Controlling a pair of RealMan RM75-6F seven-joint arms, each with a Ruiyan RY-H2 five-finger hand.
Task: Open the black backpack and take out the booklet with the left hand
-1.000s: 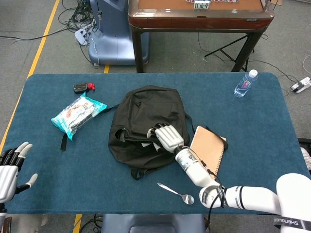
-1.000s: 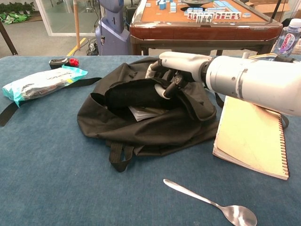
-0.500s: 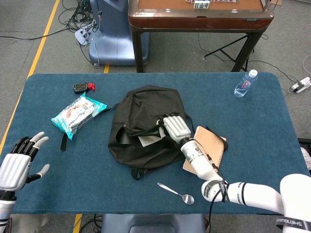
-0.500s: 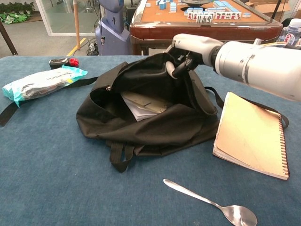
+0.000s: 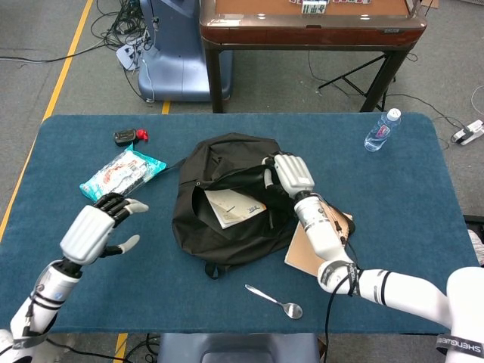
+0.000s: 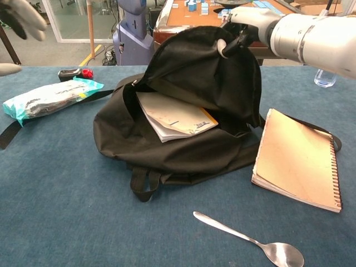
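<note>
The black backpack [image 5: 227, 231] [image 6: 183, 156] lies mid-table with its mouth pulled wide. My right hand [image 5: 291, 173] [image 6: 245, 22] grips the bag's upper flap [image 6: 206, 67] and holds it lifted. Inside the opening lies the booklet [image 5: 236, 207] [image 6: 175, 117], pale with an orange edge, mostly uncovered. My left hand [image 5: 98, 227] [image 6: 19, 16] hovers to the left of the bag with its fingers apart, holding nothing, well short of the opening.
A tan spiral notebook [image 5: 318, 242] [image 6: 300, 161] lies right of the bag, a spoon [image 5: 276, 300] [image 6: 250, 240] near the front edge. A teal snack packet [image 5: 121, 178] [image 6: 50, 97] and a black-and-red key fob [image 5: 128, 136] sit left. A water bottle [image 5: 382, 130] stands far right.
My right hand has raised the flap higher, opening the bag wider and baring the booklet. My left hand has come up from the table's left corner toward the bag.
</note>
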